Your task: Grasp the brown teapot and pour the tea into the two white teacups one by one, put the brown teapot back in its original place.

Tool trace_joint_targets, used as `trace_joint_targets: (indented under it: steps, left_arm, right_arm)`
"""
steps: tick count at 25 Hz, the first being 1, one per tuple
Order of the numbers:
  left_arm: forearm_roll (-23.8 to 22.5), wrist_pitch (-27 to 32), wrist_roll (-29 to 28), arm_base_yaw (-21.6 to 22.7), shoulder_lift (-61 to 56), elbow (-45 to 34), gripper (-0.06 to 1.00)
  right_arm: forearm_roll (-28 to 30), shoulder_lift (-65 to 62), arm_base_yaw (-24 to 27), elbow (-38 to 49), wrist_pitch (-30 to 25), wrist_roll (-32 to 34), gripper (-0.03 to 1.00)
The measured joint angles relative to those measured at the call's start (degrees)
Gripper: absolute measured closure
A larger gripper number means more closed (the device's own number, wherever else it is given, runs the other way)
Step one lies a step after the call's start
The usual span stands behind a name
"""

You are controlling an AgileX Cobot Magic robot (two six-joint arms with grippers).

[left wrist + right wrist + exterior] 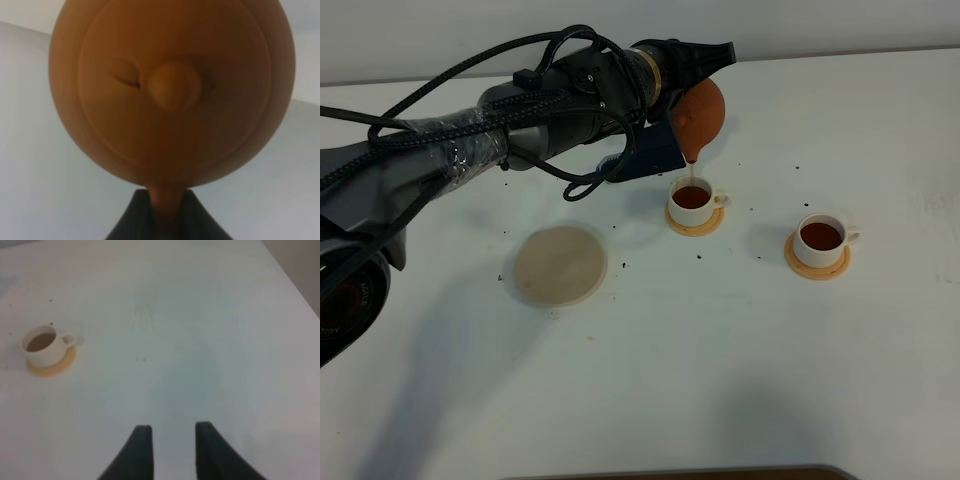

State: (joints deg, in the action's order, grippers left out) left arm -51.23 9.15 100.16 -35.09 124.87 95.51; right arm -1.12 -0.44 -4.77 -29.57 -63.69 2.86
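We're pouring into the second cup. The brown teapot (703,112) is tipped spout-down above the left teacup (692,203), which sits on its orange coaster (695,224); a thin stream is dropping from the spout into it. The right teacup (820,239) is already showing dark tea, on its own coaster (817,262).

Risks we're watching:
- Overfill: the left cup is already looking fairly full, so a longer tilt likely spills onto the coaster and table.
- Stream drift: the spout is hanging well above the rim, so a small wrist wobble could put tea outside the cup.
- Lid: the pot is tilted steeply and the lid with its knob (175,86) is facing the left wrist camera; nothing visible is holding it, so it may slide out.
- Grip: only the handle is pinched, so the pot could rotate when we're levelling it.

Pose: the left arm is reaching across from the left of the overhead view, wrist rolled, with the left gripper (167,212) clamped on the teapot handle. The right gripper (170,450) is hanging idle over bare table, off to one side of the right cup; its jaws are mostly closed, holding nothing.

The tan disc (560,265) is sitting free, well apart from the cups, ready for the return.
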Motion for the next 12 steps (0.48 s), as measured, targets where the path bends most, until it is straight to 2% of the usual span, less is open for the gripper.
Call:
trace_joint_targets:
  steps: [12]
  left_arm:
    - [0.00,-0.27,1.47,0.00,0.11,0.00,0.80]
  right_arm:
    - [0.00,0.00,0.00,0.00,0.00,0.00,0.73]
